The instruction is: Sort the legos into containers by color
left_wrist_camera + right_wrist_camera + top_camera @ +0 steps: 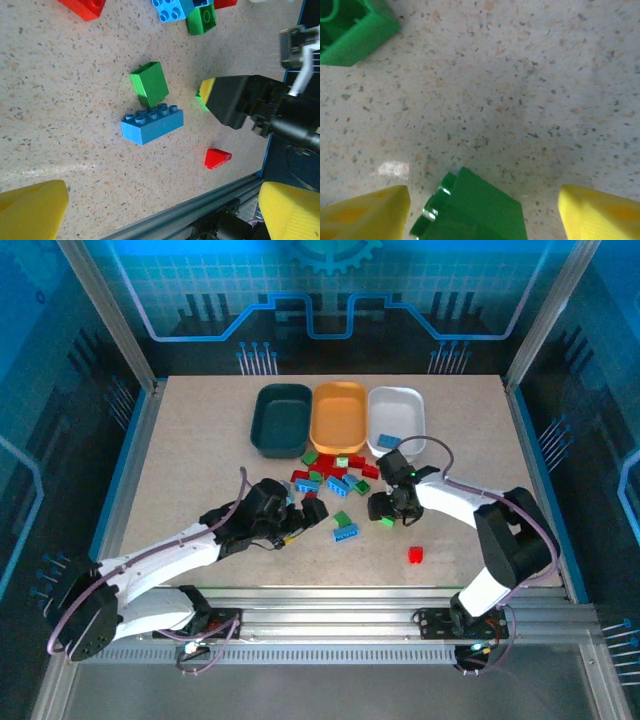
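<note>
- R claw (384, 512) hangs low over the table (200, 460) on the near side of the white tray (402, 408), jaws part-open and astride a green brick (387, 521), not clamped on it.
- R wrist cam: that brick sits btwn the yellow fingertips (365, 215), close to one w/ a clear gap to the other. A second green brick (350, 30) lies farther out on the speckled top.
- L claw (312, 510) is spread wide and holds nothing. It sits farther from the white tray, on the near side of the brick pile (335, 478).
- L wrist cam: a blue brick (152, 125) lies right beside a tipped green brick (150, 84), w/ a red brick (217, 158) nearby.
- Top cam adds the row: orange tray (338, 420) next to the white tray, then the dark teal tray (282, 420). One blue piece (388, 441) lies inside the white tray.
</note>
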